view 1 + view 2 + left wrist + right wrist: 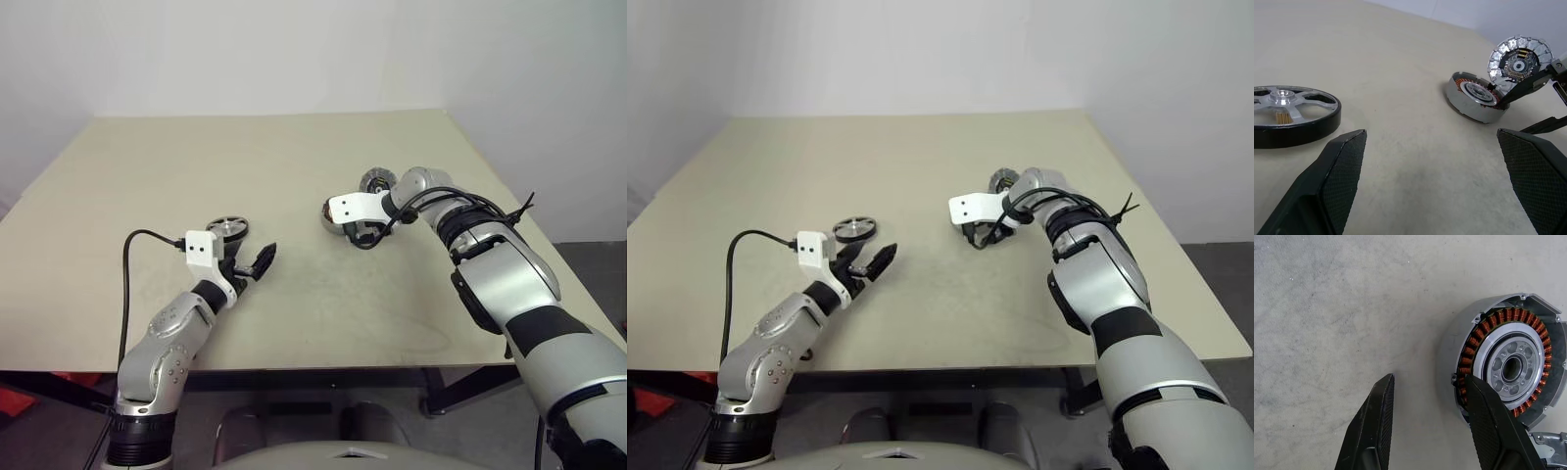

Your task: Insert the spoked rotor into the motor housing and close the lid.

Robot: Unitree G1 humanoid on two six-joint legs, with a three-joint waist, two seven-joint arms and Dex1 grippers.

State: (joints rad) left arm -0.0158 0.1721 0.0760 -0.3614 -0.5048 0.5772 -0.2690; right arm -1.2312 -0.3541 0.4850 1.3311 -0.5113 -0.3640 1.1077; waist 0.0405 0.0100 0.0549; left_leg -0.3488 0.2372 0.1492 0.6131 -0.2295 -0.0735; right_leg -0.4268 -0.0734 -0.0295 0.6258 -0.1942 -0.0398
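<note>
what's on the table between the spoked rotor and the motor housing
Nothing: bare table separates the spoked rotor from the motor housing, seen in the left wrist view.

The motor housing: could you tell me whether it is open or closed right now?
Open: the motor housing shows bare copper windings, with the lid raised behind it.

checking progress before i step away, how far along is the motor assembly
Early stage. Done: nothing inserted yet; the spoked rotor lies flat on the table by the open, empty left gripper. In hand: the right gripper is at the motor housing, one finger over its windings, jaws part open, nothing lifted. The lid stands tilted behind the housing. Left: insert rotor, close lid.
</note>
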